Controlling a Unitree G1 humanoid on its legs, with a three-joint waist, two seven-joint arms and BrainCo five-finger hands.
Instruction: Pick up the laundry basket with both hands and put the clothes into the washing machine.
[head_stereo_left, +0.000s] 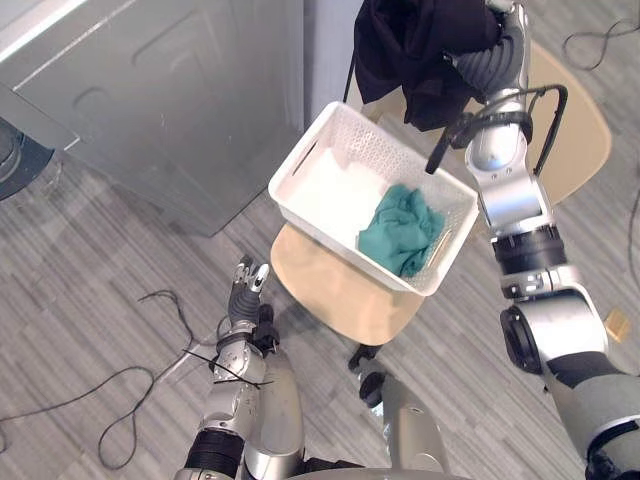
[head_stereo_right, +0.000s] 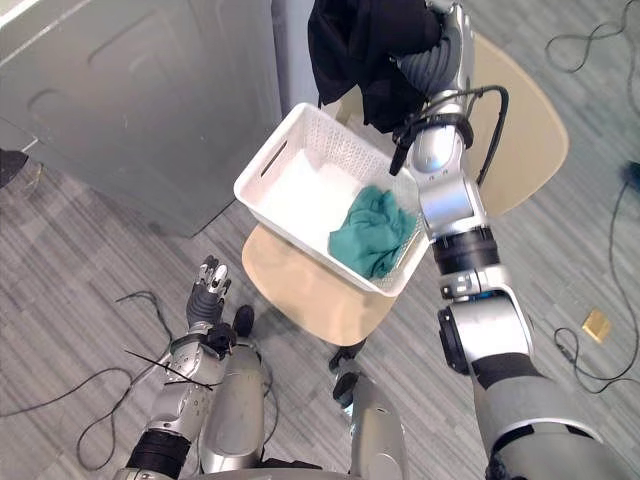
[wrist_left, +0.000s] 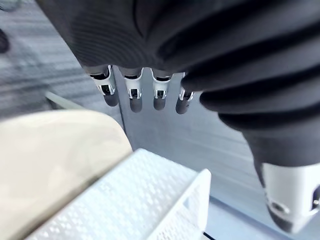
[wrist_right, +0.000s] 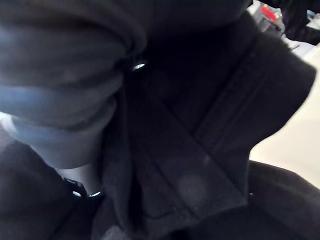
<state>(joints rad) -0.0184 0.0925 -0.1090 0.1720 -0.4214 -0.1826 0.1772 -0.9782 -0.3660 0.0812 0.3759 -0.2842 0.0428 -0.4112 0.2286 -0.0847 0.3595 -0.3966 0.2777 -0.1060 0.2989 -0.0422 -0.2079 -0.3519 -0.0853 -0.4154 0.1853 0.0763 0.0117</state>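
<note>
A white laundry basket (head_stereo_left: 335, 185) stands on a beige seat (head_stereo_left: 340, 295), with a teal cloth (head_stereo_left: 400, 230) crumpled in its near right corner. High above the basket's far side, my right hand (head_stereo_left: 498, 12) holds up a black garment (head_stereo_left: 415, 50) that hangs down in folds; in the right wrist view the dark cloth (wrist_right: 200, 150) wraps close round the hand. My left hand (head_stereo_left: 243, 290) hangs low over the floor, left of the seat and apart from the basket, its fingers (wrist_left: 132, 95) straight. The grey washing machine (head_stereo_left: 150, 100) stands at the back left.
The seat's round beige backrest (head_stereo_left: 575, 130) lies behind my right arm. A small tan block (head_stereo_left: 617, 323) sits on the grey plank floor at the right. My dark foot (head_stereo_left: 362, 355) shows below the seat's front edge.
</note>
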